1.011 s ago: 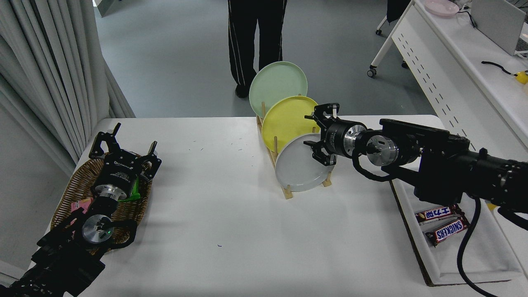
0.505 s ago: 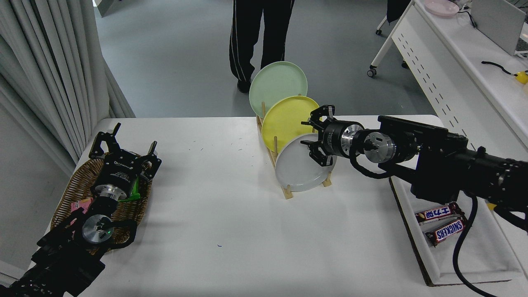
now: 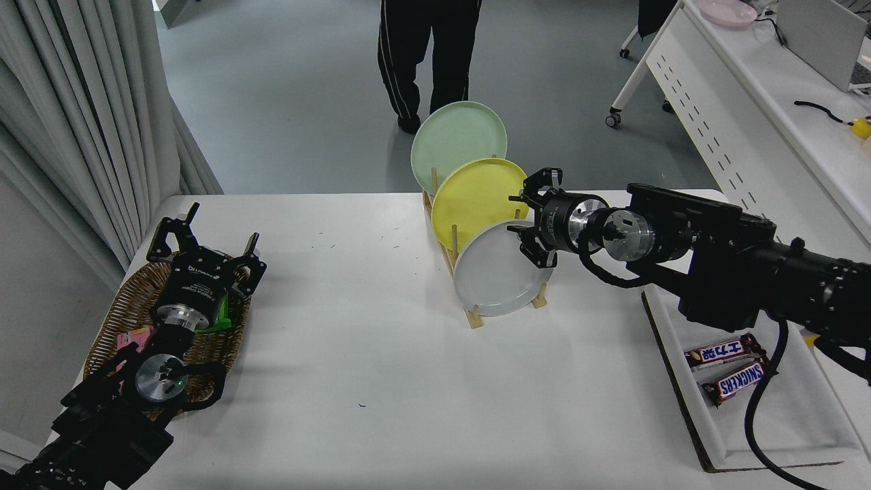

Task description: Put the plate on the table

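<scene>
The light-grey plate (image 3: 493,275) stands on edge in the front slot of a wooden rack (image 3: 473,315) on the white table (image 3: 354,367). A yellow plate (image 3: 473,194) and a pale green plate (image 3: 452,136) stand behind it. My right gripper (image 3: 529,219) is open at the grey plate's upper right rim, one finger above the rim and one in front of the plate. My left gripper (image 3: 204,238) is open and parked over a wicker basket at the lower left.
A wicker basket (image 3: 129,306) with snack packets sits at the left edge. A white tray (image 3: 769,408) with two candy bars (image 3: 728,367) lies at the right. A person's legs (image 3: 429,54) stand beyond the far edge. A white perforated desk (image 3: 735,102) is at the upper right.
My right gripper moved slightly left toward the plates, then shifted back right and up to the grey plate's upper right rim. The person behind stepped. The left arm stayed still.
</scene>
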You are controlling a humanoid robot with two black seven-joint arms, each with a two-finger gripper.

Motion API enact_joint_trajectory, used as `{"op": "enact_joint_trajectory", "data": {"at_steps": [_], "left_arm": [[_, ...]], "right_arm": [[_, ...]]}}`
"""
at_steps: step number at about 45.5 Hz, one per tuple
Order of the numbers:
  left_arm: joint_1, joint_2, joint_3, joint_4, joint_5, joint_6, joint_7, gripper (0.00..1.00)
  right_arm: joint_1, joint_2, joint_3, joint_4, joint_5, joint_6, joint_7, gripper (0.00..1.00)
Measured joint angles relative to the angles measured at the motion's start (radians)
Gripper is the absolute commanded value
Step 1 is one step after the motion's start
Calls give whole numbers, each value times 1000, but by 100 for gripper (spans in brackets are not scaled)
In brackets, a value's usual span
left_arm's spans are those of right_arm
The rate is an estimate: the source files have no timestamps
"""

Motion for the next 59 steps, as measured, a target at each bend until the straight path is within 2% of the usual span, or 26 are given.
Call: {"op": "enact_joint_trajectory", "data": {"at_steps": [24, 33, 59], "left_arm": [[0, 0, 0, 0, 0, 0, 0, 100], [0, 0, 0, 0, 0, 0, 0, 100], [0, 0, 0, 0, 0, -1, 0, 100]], "right_arm": [[0, 3, 10, -9, -2, -5, -16, 35], [0, 3, 11, -9, -3, -5, -31, 28], [0, 3, 12, -9, -5, 5, -62, 20]]}}
